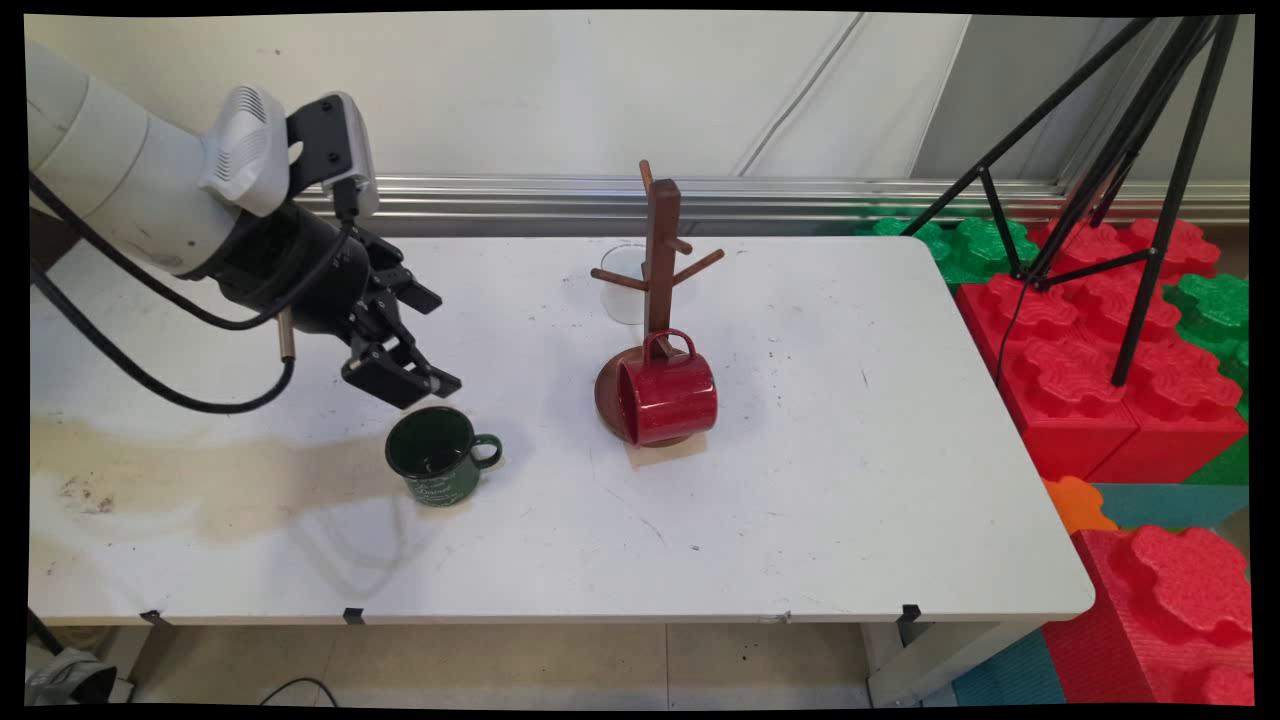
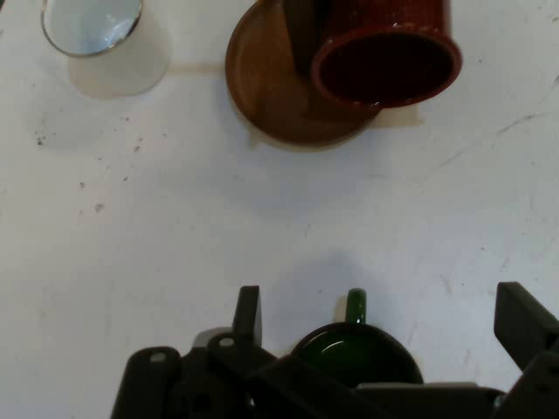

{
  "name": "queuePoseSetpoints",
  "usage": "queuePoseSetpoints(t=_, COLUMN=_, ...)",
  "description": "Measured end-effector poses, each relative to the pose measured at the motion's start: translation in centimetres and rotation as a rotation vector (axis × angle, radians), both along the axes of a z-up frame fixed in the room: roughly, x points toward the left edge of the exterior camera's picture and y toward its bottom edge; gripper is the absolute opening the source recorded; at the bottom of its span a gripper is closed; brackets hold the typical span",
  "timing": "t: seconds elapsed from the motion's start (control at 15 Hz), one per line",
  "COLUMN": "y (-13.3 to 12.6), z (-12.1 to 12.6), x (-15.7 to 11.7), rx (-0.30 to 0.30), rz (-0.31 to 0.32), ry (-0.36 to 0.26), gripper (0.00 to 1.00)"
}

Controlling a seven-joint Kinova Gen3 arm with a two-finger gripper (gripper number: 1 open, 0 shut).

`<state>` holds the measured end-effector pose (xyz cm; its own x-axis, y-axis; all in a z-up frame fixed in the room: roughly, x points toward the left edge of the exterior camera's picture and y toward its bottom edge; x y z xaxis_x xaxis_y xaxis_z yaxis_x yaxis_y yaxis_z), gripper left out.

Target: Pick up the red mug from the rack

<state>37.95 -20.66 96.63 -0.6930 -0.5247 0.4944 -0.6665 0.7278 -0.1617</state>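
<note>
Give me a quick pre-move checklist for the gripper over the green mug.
1. Fingers open: ok. The gripper shows one finger on each side of the green mug in the hand view.
2. Gripper empty: ok, nothing between the fingers.
3. Green mug upright, mouth up: ok, handle pointing toward the stand.
4. Gripper clear of the mug: ok, it hangs well above the rim, up and left of it in the main view.
5. Red mug apart from the green mug: ok. It lies tipped on the stand's base.
6. Anything inside the green mug: cannot tell, interior is dark.
</note>
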Motion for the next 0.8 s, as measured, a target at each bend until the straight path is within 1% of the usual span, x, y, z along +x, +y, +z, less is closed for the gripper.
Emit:
queuePoseSetpoints(t=0.53, y=-0.1, z=-1.2, x=-2.5, rx=0.002, rz=0.06, ry=0.053, gripper=1.0)
queuePoseSetpoints(t=0.8, y=-0.6, z=-2.6, x=-4.4, rx=0.001, rz=0.105, ry=0.093, gripper=1.0)
